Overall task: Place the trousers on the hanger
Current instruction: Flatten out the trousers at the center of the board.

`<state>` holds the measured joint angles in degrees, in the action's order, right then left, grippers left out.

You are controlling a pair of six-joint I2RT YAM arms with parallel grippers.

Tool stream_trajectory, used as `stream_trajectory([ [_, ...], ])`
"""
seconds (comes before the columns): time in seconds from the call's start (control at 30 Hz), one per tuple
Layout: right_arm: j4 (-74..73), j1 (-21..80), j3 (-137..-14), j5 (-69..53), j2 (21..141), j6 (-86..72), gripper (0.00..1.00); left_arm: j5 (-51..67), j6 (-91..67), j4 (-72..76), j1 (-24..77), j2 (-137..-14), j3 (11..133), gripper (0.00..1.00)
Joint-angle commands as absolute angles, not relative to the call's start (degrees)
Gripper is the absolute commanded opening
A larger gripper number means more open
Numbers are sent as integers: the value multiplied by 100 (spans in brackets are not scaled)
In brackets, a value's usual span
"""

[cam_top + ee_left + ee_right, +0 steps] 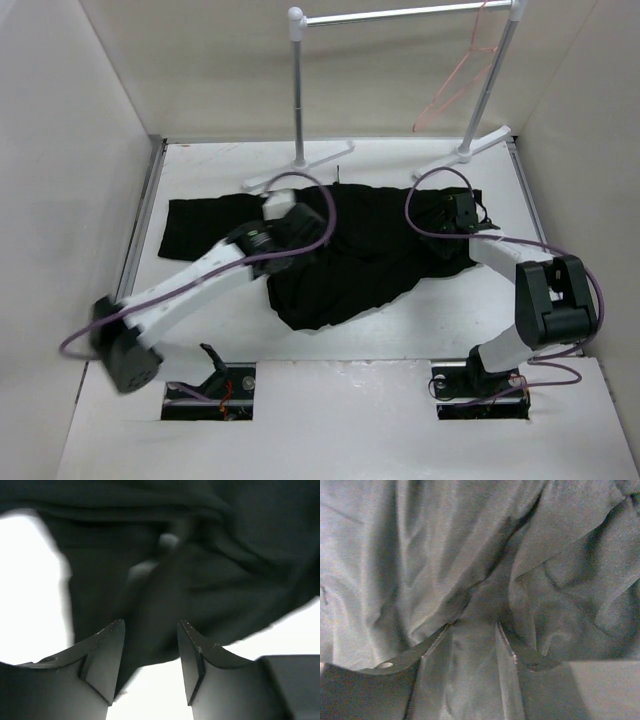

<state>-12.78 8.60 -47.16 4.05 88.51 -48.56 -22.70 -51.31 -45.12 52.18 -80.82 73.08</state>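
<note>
trousers (340, 250) rumpled across the far half of the surface (400, 340) | hanger (460, 85) on rack (400, 15), far-right corner, well apart | left claw (150, 625) apart over a fold | right claw (472, 627) apart, astride cloth, probably lining up grips

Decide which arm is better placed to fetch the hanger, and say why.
Right. The hanger hangs at the right end of the rack, nearer the right gripper than the left gripper.
</note>
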Motion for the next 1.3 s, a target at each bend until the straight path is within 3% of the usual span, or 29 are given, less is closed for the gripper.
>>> stream_trajectory([
  [0.0, -1037, 848, -4703, 431, 8508, -4685, 42, -2856, -5422, -4553, 4577, -6138, 6263, 44],
  [0.13, -1072, 970, -4623, 457, 8385, -4544, 28, -2261, -5520, -3853, 3470, -5319, 4864, 55],
  [0.33, -1107, 1243, -4579, 413, 8341, -4386, 36, -433, -5414, -1604, 2352, -5650, 3781, 62],
  [0.43, -1125, 1296, -4474, 413, 8236, -4377, 39, -141, -5502, -854, 2132, -6028, 3543, 62],
  [0.63, -1125, 1375, -4237, 387, 8051, -4421, 41, -176, -5511, -46, 1912, -6872, 3419, 53],
  [0.73, -1125, 1446, -4157, 430, 7989, -4456, 41, -106, -5502, 132, 1833, -7206, 3428, 30],
  [0.8, -1125, 1454, -4122, 439, 7963, -4465, 41, 17, -5493, -25, 1815, -7155, 3410, 20],
  [1.0, -1090, 1454, -4131, 387, 7963, -4456, 48, -184, -5441, -1176, 1648, -6312, 2971, 15],
  [1.17, -1081, 1454, -4280, 325, 8103, -4403, 51, -360, -5449, -1249, 1568, -6345, 2970, 8],
  [1.23, -1064, 1481, -4307, 273, 8130, -4395, 51, -491, -5449, -1143, 1639, -6486, 3102, 13],
  [1.27, -1063, 1498, -4315, 246, 8130, -4368, 51, -562, -5441, -1056, 1717, -6565, 3190, 22],
])
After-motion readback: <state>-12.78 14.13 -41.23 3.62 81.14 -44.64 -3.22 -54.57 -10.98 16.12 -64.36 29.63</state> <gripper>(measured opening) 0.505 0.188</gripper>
